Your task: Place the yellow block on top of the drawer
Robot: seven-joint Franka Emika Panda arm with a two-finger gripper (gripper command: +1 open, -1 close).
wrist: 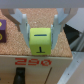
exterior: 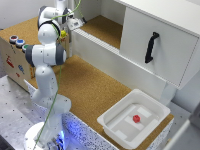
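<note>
Holding the yellow block clenched between my gripper fingers above a cork ledge's edge, I judge carrying it onto the drawer top comes next.

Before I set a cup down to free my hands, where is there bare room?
The cork floor between the white robot arm and the shallow white plastic tray is bare. It is crowded by the pincer near the paint pots.
</note>
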